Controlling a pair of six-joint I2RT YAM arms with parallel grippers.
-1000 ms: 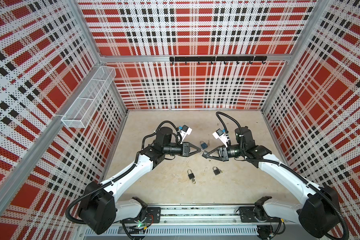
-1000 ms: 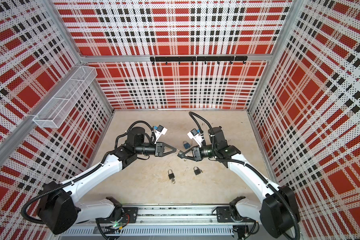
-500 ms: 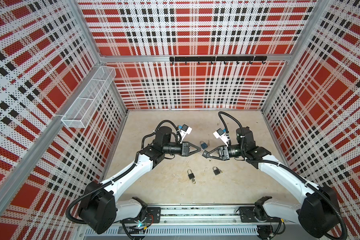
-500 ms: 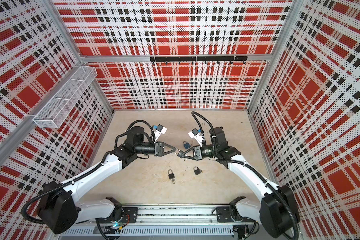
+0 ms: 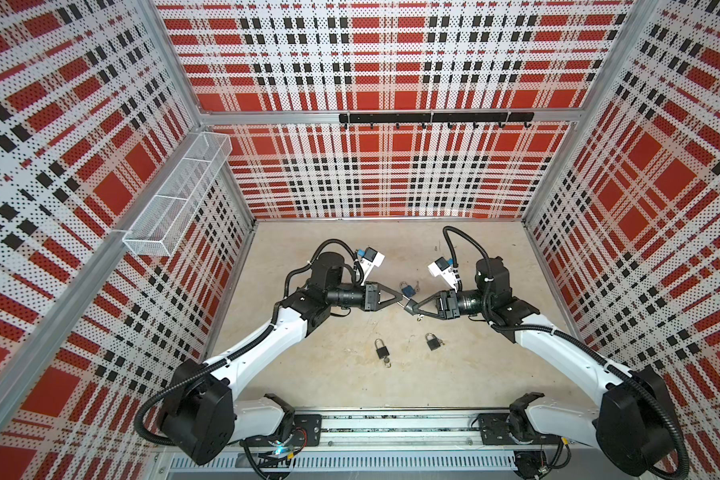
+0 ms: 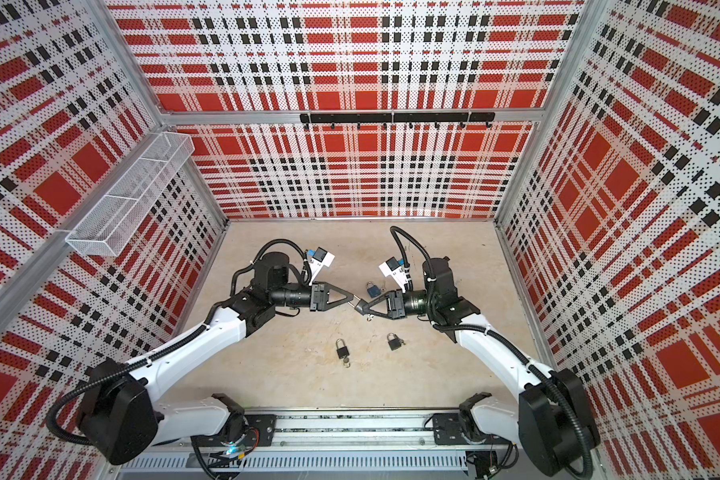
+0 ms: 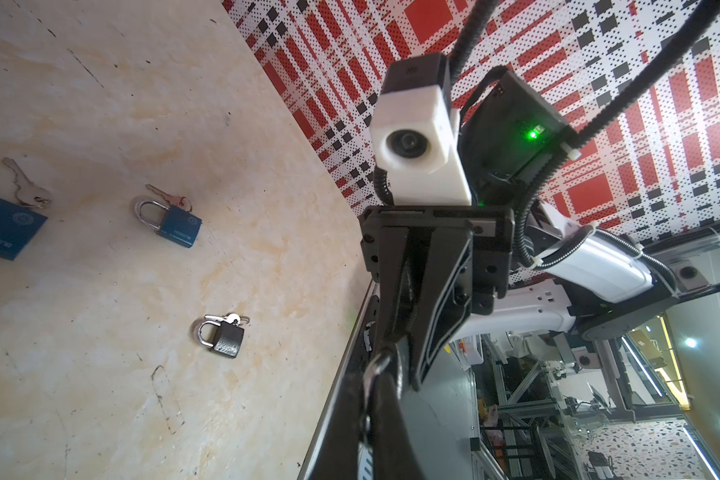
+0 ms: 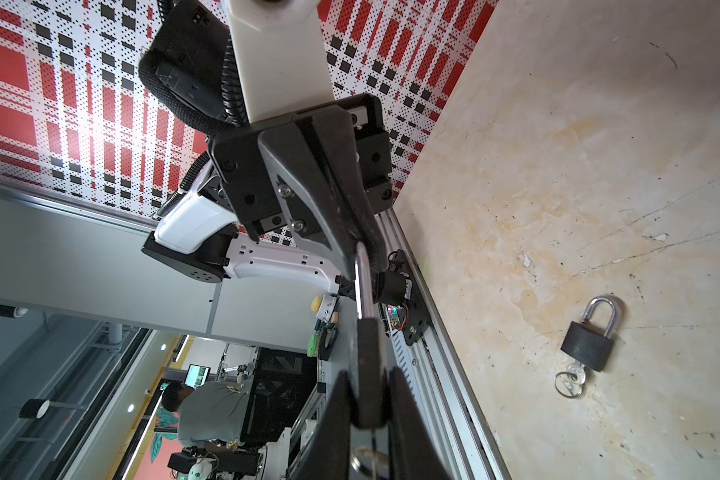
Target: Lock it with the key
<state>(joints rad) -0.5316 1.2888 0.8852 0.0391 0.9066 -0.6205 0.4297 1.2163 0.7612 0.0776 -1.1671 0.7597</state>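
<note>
A small black padlock [image 8: 368,361] hangs in the air between the two arms at mid floor. My right gripper [image 8: 368,390] is shut on its body. Its silver shackle [image 8: 362,282] points at my left gripper [image 7: 375,374], which is shut on the shackle's end [image 7: 377,361]. The key [image 8: 364,459] with its ring sticks out of the far end of the body, between the right fingers. In both top views the left gripper [image 5: 404,300] and right gripper [image 5: 410,308] meet tip to tip, with the key ring [image 5: 420,319] dangling below.
On the floor lie a blue padlock [image 5: 407,289] behind the grippers and two black padlocks [image 5: 381,348] [image 5: 433,341] in front, each with a key. A second blue lock body [image 7: 1,226] shows at the left wrist view's edge. A wire basket [image 5: 175,199] hangs on the left wall.
Both grippers stay shut where they meet. The right arm has shifted very slightly; nothing was let go or taken.
</note>
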